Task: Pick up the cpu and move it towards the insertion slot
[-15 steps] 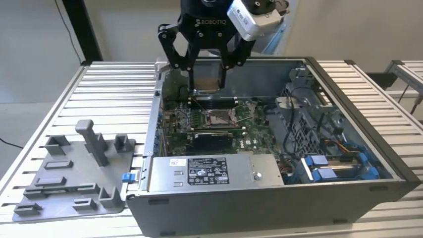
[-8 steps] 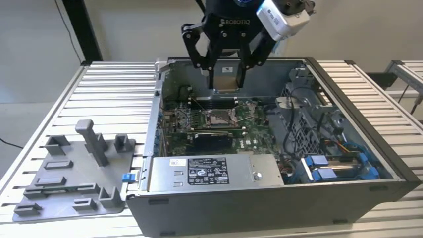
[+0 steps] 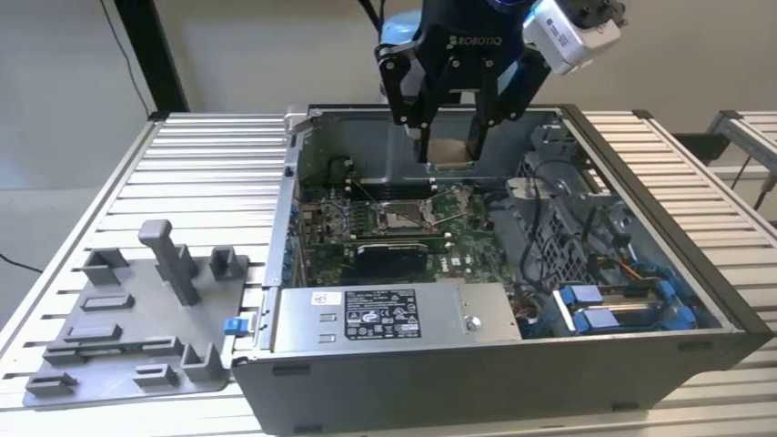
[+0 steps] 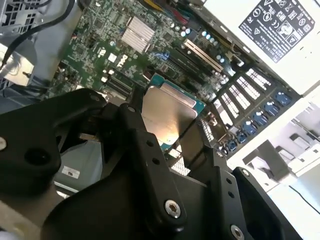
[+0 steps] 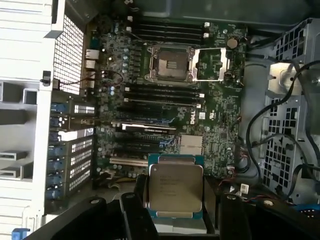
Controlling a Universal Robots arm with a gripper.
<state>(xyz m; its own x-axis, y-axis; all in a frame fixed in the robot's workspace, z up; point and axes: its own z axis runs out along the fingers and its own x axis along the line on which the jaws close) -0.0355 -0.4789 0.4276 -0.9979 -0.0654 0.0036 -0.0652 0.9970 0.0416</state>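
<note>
Gripper [image 3: 452, 137], top centre of the exterior view, hangs over the open computer case [image 3: 680, 273] with its black fingers [image 5: 134, 212] clamped on the cpu [image 5: 175, 189], which is held clear above the green motherboard [image 5: 225, 115]. Farther off, mid-frame in the exterior view, the insertion slot [image 3: 401, 217] lies open.
</note>
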